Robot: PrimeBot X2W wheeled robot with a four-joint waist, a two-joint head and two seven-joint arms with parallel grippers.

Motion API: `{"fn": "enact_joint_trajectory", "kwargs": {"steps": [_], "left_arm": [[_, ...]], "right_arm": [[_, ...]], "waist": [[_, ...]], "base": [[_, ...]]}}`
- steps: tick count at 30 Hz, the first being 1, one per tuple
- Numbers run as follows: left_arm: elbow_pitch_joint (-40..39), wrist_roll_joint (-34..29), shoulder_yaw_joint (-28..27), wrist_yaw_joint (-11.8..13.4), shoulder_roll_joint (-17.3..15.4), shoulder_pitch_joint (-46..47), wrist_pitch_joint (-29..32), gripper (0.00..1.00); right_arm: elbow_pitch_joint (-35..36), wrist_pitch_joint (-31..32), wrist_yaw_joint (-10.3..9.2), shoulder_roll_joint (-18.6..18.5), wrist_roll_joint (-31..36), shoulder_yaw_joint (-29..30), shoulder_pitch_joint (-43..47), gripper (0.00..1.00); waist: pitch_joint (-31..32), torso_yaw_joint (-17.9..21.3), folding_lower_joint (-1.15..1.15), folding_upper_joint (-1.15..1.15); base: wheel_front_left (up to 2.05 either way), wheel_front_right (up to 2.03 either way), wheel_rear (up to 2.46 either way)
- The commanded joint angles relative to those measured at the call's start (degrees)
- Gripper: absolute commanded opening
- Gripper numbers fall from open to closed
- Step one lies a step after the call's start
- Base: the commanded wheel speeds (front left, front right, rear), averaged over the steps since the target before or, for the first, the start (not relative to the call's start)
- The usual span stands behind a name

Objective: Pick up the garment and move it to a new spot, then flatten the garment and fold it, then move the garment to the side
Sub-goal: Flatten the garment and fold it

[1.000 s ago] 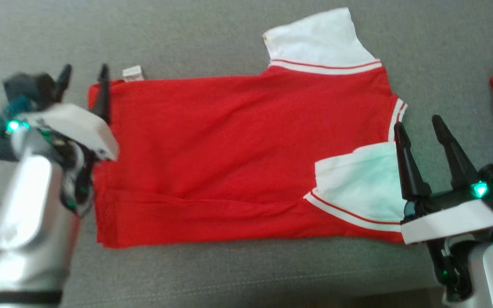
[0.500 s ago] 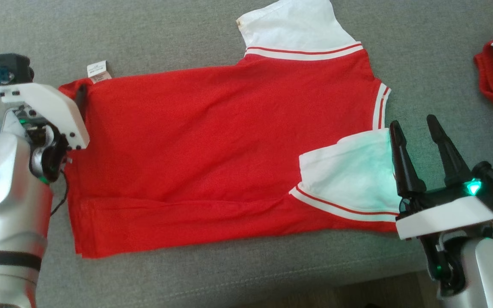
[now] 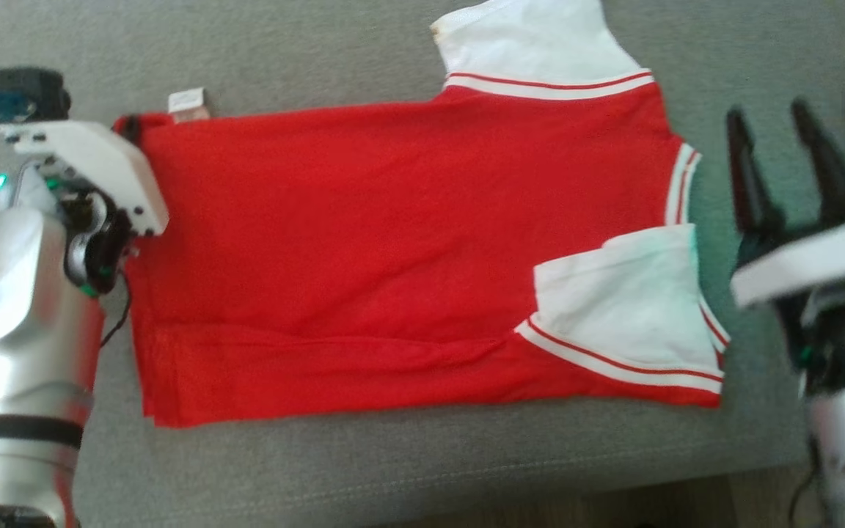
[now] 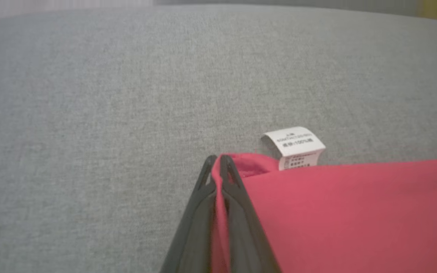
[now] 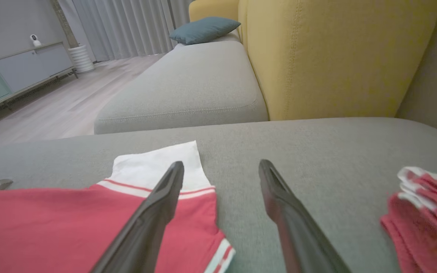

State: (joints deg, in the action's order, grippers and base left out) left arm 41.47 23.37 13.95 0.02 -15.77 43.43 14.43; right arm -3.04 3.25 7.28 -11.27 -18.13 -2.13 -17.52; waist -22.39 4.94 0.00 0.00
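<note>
Spread flat on the grey sofa seat [image 3: 334,469]: a red garment [image 3: 393,242] with white sleeves, hem to the left and neck end to the right. Far sleeve [image 3: 532,44] stretched out toward the back of the seat; near sleeve [image 3: 628,293] folded inward over the red body. Along the near edge, a long strip of red cloth turned over onto itself.

At the far left corner, just beside the white care label [image 4: 294,146]: the left gripper [image 4: 217,161], with jaws pressed together on a pinch of red fabric.

Off the right end of the garment, over bare cushion: the right gripper [image 3: 767,114], with jaws spread wide and nothing between them. Further right, a separate pile of red and white clothing [image 5: 427,204].

Beyond the seat, a yellow backrest [image 5: 336,57] and a teal pillow [image 5: 203,28].
</note>
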Motion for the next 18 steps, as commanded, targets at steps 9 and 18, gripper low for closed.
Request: {"fn": "enact_joint_trajectory", "kwargs": {"steps": [9, 18], "left_arm": [[-4.91, -0.02, 0.89, -0.4, 2.14, 7.18, -1.79, 0.0], [-4.45, 0.24, 2.77, -1.49, 5.22, 10.17, -3.11, 0.0]], "right_arm": [[-13.84, 6.83, 0.21, -8.43, -7.29, -5.15, -20.96, 1.0], [-27.51, 11.9, 0.21, -11.16, -10.44, -12.85, -35.89, 1.0]], "waist": [[-5.8, -7.25, 0.0, 0.0], [-10.13, -10.69, 0.0, 0.0]], "base": [[0.0, 0.0, 0.0], [0.0, 0.0, 0.0]]}}
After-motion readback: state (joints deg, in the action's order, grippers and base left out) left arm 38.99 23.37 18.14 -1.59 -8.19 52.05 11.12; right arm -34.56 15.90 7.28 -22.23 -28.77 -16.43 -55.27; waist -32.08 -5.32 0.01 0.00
